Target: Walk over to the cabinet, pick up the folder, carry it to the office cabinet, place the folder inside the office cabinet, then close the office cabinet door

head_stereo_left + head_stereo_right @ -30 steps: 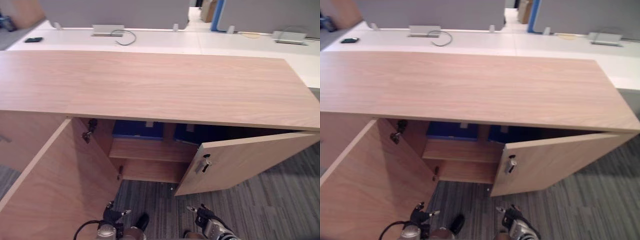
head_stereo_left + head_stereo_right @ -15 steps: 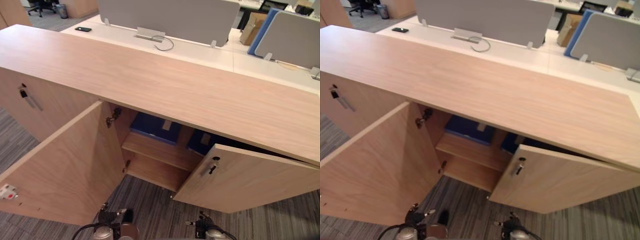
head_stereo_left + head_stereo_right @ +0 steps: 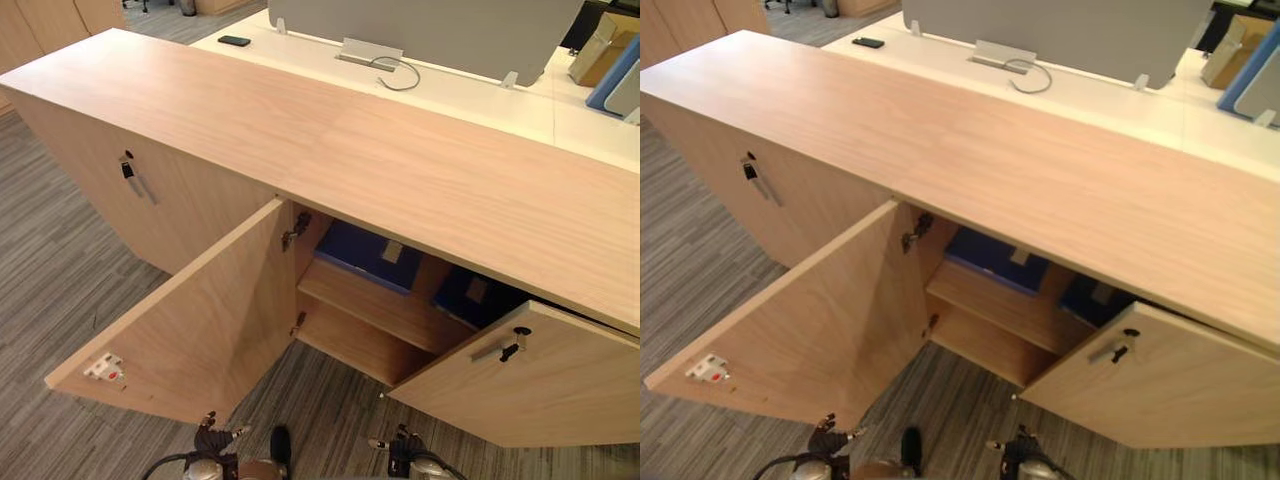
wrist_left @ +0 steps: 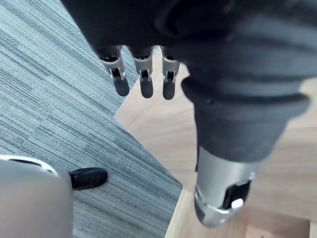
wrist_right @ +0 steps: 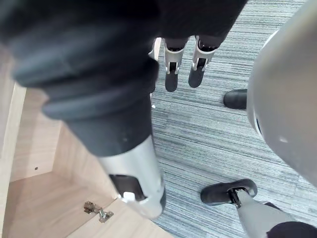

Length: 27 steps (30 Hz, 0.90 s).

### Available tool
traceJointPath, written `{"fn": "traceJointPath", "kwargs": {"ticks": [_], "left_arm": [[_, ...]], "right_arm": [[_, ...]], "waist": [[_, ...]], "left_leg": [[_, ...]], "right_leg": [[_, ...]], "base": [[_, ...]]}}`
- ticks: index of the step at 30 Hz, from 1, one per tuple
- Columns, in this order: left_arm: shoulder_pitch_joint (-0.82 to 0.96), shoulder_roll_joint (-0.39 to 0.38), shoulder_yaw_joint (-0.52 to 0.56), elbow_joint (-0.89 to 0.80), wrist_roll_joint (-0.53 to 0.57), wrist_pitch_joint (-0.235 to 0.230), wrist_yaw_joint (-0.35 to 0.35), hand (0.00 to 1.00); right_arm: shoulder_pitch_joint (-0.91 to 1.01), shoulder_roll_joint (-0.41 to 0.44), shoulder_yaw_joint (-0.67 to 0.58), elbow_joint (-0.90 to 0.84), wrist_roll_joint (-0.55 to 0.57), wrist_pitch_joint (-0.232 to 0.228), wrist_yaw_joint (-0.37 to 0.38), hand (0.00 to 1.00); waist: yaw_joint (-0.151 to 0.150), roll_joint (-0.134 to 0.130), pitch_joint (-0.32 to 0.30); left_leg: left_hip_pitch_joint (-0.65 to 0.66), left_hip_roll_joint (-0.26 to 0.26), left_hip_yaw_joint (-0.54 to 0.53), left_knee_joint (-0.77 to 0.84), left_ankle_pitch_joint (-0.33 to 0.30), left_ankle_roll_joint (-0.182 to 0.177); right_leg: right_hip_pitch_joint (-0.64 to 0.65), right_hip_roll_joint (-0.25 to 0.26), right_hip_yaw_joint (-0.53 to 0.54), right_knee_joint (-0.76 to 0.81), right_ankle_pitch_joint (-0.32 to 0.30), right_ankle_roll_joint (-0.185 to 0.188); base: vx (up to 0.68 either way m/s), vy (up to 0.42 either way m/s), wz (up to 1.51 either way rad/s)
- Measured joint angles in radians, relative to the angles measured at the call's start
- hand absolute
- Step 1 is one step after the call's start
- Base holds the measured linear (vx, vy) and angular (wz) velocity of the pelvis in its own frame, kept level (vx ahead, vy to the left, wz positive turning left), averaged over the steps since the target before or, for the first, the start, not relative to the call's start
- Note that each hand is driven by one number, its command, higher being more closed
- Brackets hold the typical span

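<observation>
Both hands hang low and empty over the grey carpet [image 3: 60, 270]. The left hand [image 4: 145, 82] has straight, relaxed fingers, and the right hand [image 5: 171, 74] does too. Just beyond them stands the cabinet [image 3: 350, 150], its left door [image 3: 190, 320] swung wide and its right door [image 3: 530, 390] partly ajar. On the upper shelf [image 3: 370, 310] inside lies a blue folder [image 3: 365, 255]. A second blue folder [image 3: 470, 295] lies to its right, partly behind the right door.
</observation>
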Motion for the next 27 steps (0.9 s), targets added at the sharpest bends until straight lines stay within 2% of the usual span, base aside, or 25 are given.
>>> {"fn": "traceJointPath", "kwargs": {"ticks": [3, 6, 7, 8, 10, 13, 15, 16, 19, 21, 24, 27], "left_arm": [[-0.002, 0.005, -0.027, 0.013, 0.016, -0.001, -0.015, 0.0], [-0.016, -0.002, -0.056, 0.035, 0.044, -0.002, -0.026, 0.0], [-0.024, -0.014, -0.055, 0.04, 0.044, -0.002, -0.029, 0.0], [-0.03, -0.016, -0.056, 0.043, 0.044, -0.002, -0.03, 0.0], [-0.038, -0.018, -0.055, 0.05, 0.043, 0.0, -0.031, 0.0], [-0.033, -0.021, -0.018, 0.05, 0.042, -0.001, -0.031, 0.0], [-0.019, -0.015, 0.021, 0.049, 0.038, -0.001, -0.031, 0.0], [-0.008, -0.017, 0.028, 0.051, 0.037, -0.001, -0.029, 0.0], [-0.011, -0.026, 0.042, 0.081, 0.025, 0.001, -0.028, 0.0], [-0.017, -0.019, 0.042, 0.093, 0.013, 0.001, -0.024, 0.0], [-0.019, -0.019, 0.038, 0.092, -0.007, 0.001, -0.023, 0.0], [-0.022, -0.017, 0.031, 0.091, -0.009, 0.0, -0.023, 0.0]], "right_arm": [[0.007, -0.017, 0.0, 0.001, -0.001, 0.001, 0.0, 0.0], [0.011, -0.049, -0.002, 0.01, -0.019, 0.003, 0.0, 0.0], [0.018, -0.064, -0.007, 0.002, -0.018, 0.005, 0.0, 0.0], [0.026, -0.066, -0.009, -0.02, -0.019, 0.005, 0.001, 0.0], [0.044, -0.061, -0.008, -0.055, -0.02, 0.005, 0.003, 0.0], [0.046, -0.059, 0.007, -0.052, -0.019, 0.005, 0.016, 0.0], [0.053, -0.051, 0.007, -0.039, -0.019, 0.004, 0.019, 0.0], [0.063, -0.049, 0.003, -0.03, -0.019, 0.003, 0.02, 0.0], [0.071, -0.059, -0.033, -0.029, -0.018, -0.001, 0.027, 0.0], [0.075, -0.06, -0.044, -0.025, -0.015, -0.002, 0.027, 0.0], [0.072, -0.061, -0.061, -0.002, 0.001, -0.009, 0.027, 0.0], [0.068, -0.061, -0.085, 0.005, 0.007, -0.01, 0.026, 0.0]], "waist": [[-0.005, 0.003, -0.003], [-0.033, 0.033, 0.008], [-0.033, 0.053, 0.018], [-0.035, 0.061, 0.025], [-0.032, 0.065, 0.028], [-0.028, 0.054, 0.02], [-0.022, 0.026, 0.002], [-0.019, 0.026, -0.024], [-0.029, 0.043, -0.031], [-0.033, 0.036, -0.034], [-0.032, 0.036, -0.033], [-0.03, 0.039, -0.028]], "left_leg": [[0.016, 0.007, -0.005, 0.0, 0.002, 0.004], [0.032, 0.013, -0.051, 0.006, 0.001, 0.005], [0.035, 0.023, -0.069, 0.009, 0.001, 0.007], [0.036, 0.037, -0.096, 0.021, -0.003, 0.012], [0.032, 0.045, -0.127, 0.048, -0.029, 0.011], [0.027, 0.043, -0.163, 0.06, -0.036, -0.003], [0.029, 0.034, -0.166, 0.038, -0.024, -0.023], [0.03, 0.041, -0.168, 0.009, -0.009, -0.042], [0.025, 0.093, -0.203, 0.0, 0.024, -0.077], [0.025, 0.124, -0.237, 0.0, 0.023, -0.102], [0.015, 0.144, -0.284, 0.001, 0.026, -0.121], [0.009, 0.141, -0.306, 0.005, 0.03, -0.125]], "right_leg": [[0.015, 0.007, -0.004, 0.003, 0.005, 0.008], [0.01, 0.007, -0.038, 0.105, 0.005, 0.009], [-0.036, 0.006, -0.019, 0.218, 0.005, 0.008], [-0.097, 0.008, 0.046, 0.341, -0.001, -0.003], [-0.115, 0.032, 0.17, 0.372, -0.051, -0.013], [-0.109, 0.038, 0.218, 0.248, -0.054, 0.006], [-0.112, 0.036, 0.214, 0.168, -0.02, 0.01], [-0.109, 0.039, 0.203, 0.133, -0.052, 0.03], [-0.094, 0.095, 0.166, 0.092, -0.061, 0.018], [-0.065, 0.128, 0.127, 0.074, -0.054, -0.006], [-0.031, 0.157, 0.082, 0.043, -0.049, -0.019], [-0.014, 0.157, 0.056, 0.039, -0.049, -0.02]], "base": [[0.06, -0.061, 0.02], [0.04, -0.036, 0.36], [0.01, 0.013, 0.51], [-0.01, 0.016, 0.54], [-0.06, 0.01, 0.59], [-0.1, -0.068, 0.48], [-0.04, -0.244, 0.14], [0.02, -0.329, 0.11], [0.03, -0.214, 0.12], [0.05, -0.197, 0.42], [0.07, -0.148, 0.49], [0.06, -0.039, 0.28]]}}
